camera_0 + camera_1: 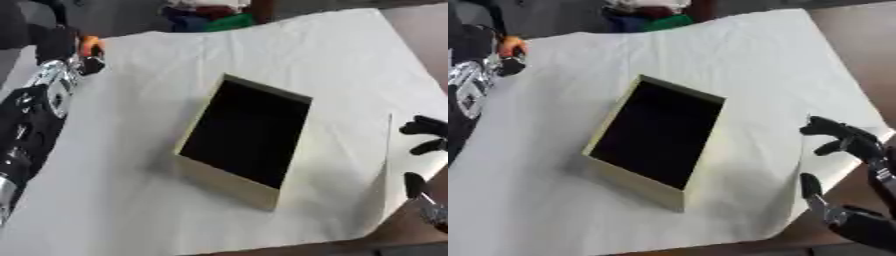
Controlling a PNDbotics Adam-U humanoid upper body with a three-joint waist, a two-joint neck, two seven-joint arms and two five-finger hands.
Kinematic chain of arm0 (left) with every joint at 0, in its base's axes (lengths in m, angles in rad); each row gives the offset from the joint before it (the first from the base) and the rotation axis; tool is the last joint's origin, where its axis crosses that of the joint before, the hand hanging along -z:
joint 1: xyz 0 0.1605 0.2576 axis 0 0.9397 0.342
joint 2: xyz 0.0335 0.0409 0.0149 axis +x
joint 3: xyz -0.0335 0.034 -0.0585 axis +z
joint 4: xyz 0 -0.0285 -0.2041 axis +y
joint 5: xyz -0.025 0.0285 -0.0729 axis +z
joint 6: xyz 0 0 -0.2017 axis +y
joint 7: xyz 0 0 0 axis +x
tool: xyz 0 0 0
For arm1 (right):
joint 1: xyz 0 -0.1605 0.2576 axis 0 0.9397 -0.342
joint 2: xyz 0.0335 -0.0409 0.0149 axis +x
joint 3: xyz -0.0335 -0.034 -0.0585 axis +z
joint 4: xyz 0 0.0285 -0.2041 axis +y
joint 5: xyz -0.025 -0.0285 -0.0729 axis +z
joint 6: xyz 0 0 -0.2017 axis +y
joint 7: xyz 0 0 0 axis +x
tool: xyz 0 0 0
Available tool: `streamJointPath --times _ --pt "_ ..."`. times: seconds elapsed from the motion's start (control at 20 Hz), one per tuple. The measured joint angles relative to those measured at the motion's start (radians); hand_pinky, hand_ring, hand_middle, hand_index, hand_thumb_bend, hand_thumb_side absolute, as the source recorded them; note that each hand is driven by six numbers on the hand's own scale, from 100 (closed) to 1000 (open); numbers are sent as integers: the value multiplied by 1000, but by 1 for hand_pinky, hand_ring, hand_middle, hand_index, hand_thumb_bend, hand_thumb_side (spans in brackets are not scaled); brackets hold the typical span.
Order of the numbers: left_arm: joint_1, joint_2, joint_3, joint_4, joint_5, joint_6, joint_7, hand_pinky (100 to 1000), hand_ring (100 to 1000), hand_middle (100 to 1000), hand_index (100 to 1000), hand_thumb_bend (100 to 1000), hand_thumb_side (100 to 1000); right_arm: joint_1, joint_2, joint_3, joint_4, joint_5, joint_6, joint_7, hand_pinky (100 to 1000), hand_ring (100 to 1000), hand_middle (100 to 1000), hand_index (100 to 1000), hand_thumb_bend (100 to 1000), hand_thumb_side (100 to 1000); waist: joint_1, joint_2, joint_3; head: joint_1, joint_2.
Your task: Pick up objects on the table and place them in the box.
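The left hand (86, 56) sits at the table's far left edge, fingers curled round a small orange object (90, 45). The open box (229, 179) lies mid-table on the white cloth (131, 200) — its dark interior shows nothing. The right hand (846, 145) rests at the near right edge, fingers relaxed and spread.

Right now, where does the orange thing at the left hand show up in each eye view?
Left eye view: the orange thing sits near the upper left, by the left hand, left of the box.
Right eye view: the same orange thing lies closer to the left edge, again at the hand.
Shared landmark: the box's near corner.
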Motion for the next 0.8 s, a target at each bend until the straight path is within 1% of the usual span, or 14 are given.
streamJointPath --times 0.2,0.45,0.6,0.8 --pt "16 35 -38 -109 8 -56 -13 753 662 634 400 100 368 3 -4 0 0 0 0 -1 663 894 804 973 100 302 -1 -18 16 0 0" --pt "31 48 -102 -249 17 -135 -29 763 670 641 402 100 378 7 -9 0 1 0 0 -1 664 894 804 973 100 296 -3 -32 24 30 0" --pt "39 48 -159 -332 34 -183 -50 767 672 642 401 100 388 9 -11 0 1 0 0 -1 665 894 804 973 100 293 -3 -38 24 39 0" --pt "51 52 -248 -440 70 -249 -83 768 672 643 404 100 400 10 -17 0 2 -1 -1 0 666 894 804 972 100 291 -4 -41 25 40 0"
